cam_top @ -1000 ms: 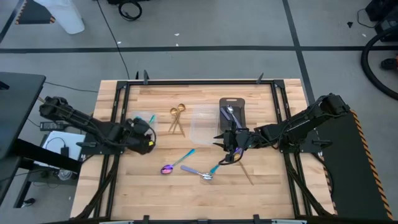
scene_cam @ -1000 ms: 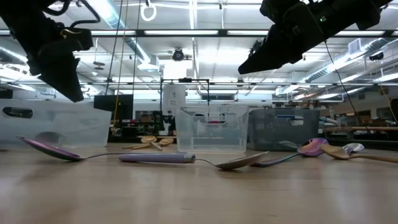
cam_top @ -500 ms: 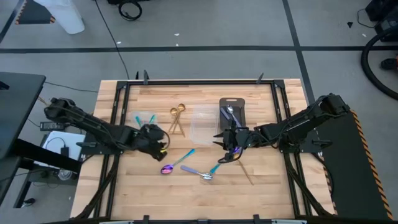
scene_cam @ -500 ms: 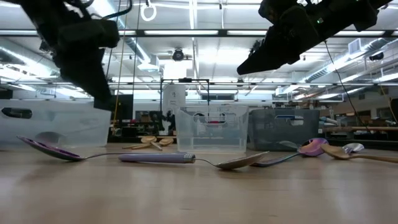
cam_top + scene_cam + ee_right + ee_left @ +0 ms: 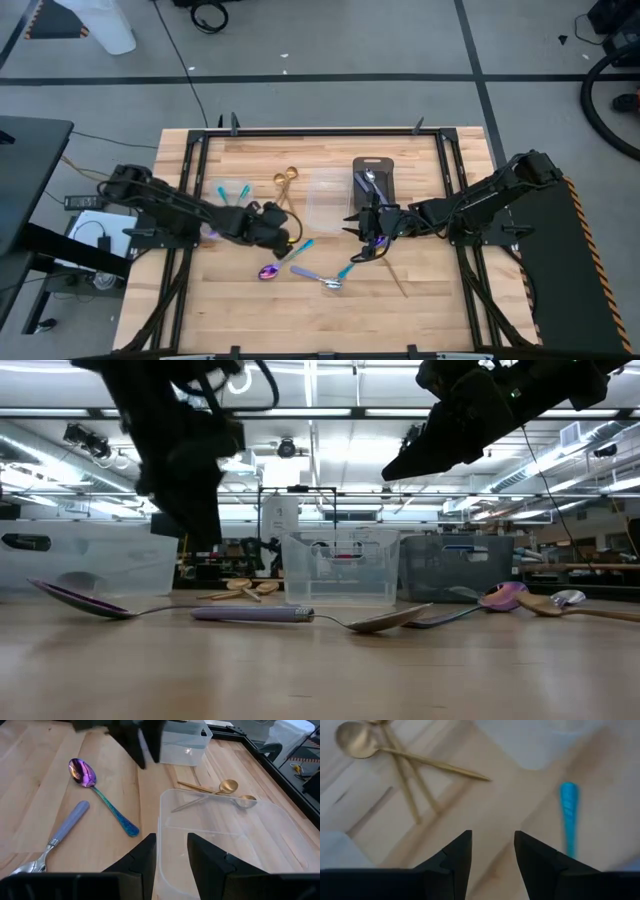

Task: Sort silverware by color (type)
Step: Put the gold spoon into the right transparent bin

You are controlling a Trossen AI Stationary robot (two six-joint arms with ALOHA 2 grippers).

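So we see the left gripper hanging mid-table, jaws apart, holding nothing, just above the teal handle of a purple spoon. Gold spoons lie just beyond it, beside a clear container. Right gripper hovers released and empty near the grey tray. Another spoon lies between the arms.

hidden: dark tray contents behind right arm | cut off: teal handle | blurred: left arm, low view
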